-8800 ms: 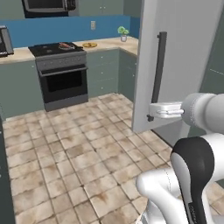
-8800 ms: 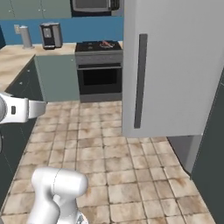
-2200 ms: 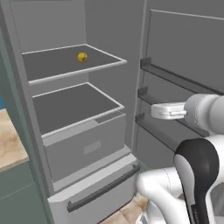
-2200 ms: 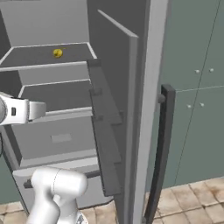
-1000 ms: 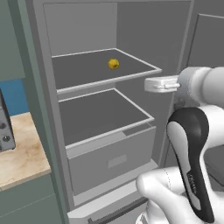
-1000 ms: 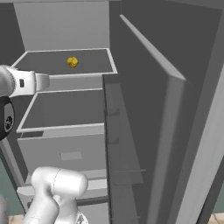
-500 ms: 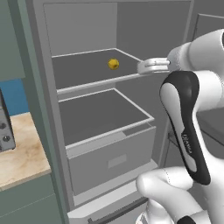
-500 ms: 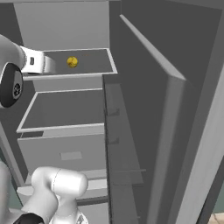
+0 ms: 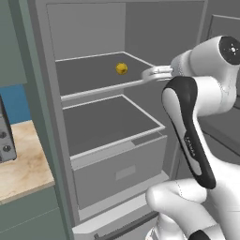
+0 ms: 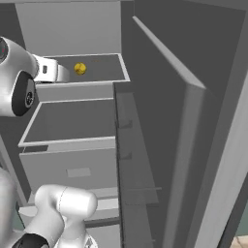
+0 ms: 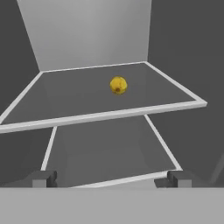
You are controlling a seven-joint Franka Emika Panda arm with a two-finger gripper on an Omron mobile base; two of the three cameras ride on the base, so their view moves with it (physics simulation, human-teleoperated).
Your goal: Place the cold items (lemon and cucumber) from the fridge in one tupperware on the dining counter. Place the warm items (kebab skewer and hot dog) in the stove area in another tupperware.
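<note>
A small yellow lemon [image 9: 121,68] [image 10: 80,68] [image 11: 118,85] lies on the upper shelf [image 9: 93,75] of the open fridge, toward the back. My gripper [image 9: 149,73] [image 10: 62,72] [image 11: 111,179] hovers at the shelf's front edge, level with it and pointing in at the lemon. It stands open with nothing between its fingers and is well short of the fruit. The cucumber, kebab skewer, hot dog and tupperware are out of view.
Below the upper shelf are a bare second shelf [image 9: 110,122] and a closed drawer [image 9: 117,171]. The fridge door [image 10: 160,126] stands open on the right, with its racks close to the arm. A wooden counter [image 9: 21,161] lies left of the fridge.
Over the last second the hand has edged slightly further in at the upper shelf's front edge, and the elbow has folded up. The jaws stayed open. The lemon has not moved.
</note>
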